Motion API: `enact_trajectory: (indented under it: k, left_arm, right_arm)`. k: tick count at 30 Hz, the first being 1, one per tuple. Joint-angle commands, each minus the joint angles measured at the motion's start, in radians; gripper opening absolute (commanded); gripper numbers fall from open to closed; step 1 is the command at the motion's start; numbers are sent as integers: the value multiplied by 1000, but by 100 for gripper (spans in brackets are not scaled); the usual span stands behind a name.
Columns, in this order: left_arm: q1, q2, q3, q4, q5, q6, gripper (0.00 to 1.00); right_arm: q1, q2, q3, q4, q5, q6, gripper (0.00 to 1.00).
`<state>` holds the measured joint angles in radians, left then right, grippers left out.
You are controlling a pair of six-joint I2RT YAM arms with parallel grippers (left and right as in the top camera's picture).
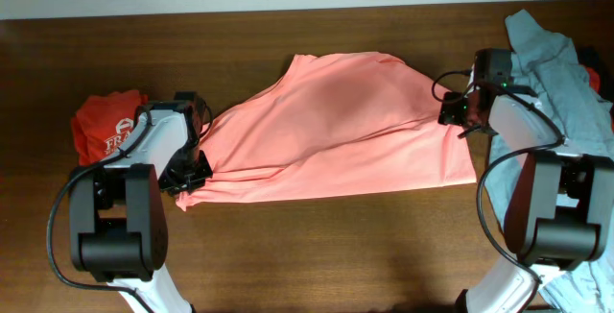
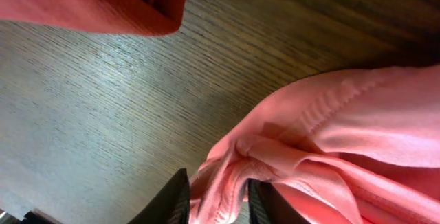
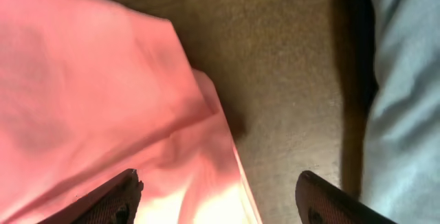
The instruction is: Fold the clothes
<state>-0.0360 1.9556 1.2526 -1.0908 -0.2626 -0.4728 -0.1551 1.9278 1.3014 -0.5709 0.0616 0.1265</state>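
The clothes, a plain salmon-pink top, lie spread across the middle of the wooden table. At the top's bunched left end sits my left gripper. In the left wrist view its fingers stand a little apart, and a gathered fold of the pink fabric lies loose between them. My right gripper is at the top's right edge. In the right wrist view its jaws are wide open over the pink hem, holding nothing.
A darker red shirt with white print lies crumpled at the far left, just behind the left arm. A pale grey-blue garment is heaped along the right edge beside the right arm. Bare dark wood runs along the front.
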Motion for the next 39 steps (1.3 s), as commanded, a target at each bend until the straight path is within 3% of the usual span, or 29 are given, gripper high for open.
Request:
enact_trajectory:
  k: [1,2,5,6,7,10,14,24,39]
  left_arm:
    - [9,-16,-7,-4,-25,0,30]
    - [9,-19,-4,-5,-26,9,30]
    - [8,-52,21,-15,-26,19,31]
    - [6,-61,28,-16,-26,22,31]
    - [6,-91,47,-16,-26,27,37]
    - [6,-147,63,-5,-23,29,55]
    - [6,-176,63,-2,-12,29,66]
    - [6,-176,63,-28,15,34,71]
    - [6,-176,63,-16,7,82,74]
  right_arm:
    - [-10,-87,53,-56,-25,-35,69]
    - [-8,-89,53,-75,-44,-53,66]
    - [-6,-86,45,-145,-119,-128,39]
    - [-6,-86,40,-153,-134,-137,37]
    - [-7,-86,23,-163,-169,-157,35]
    - [-7,-67,2,-167,-194,-161,35]
    - [-6,-35,-15,-167,-197,-168,35]
    - [-7,66,-58,-203,-196,-168,42]
    - [-11,79,-66,-552,-67,-80,39]
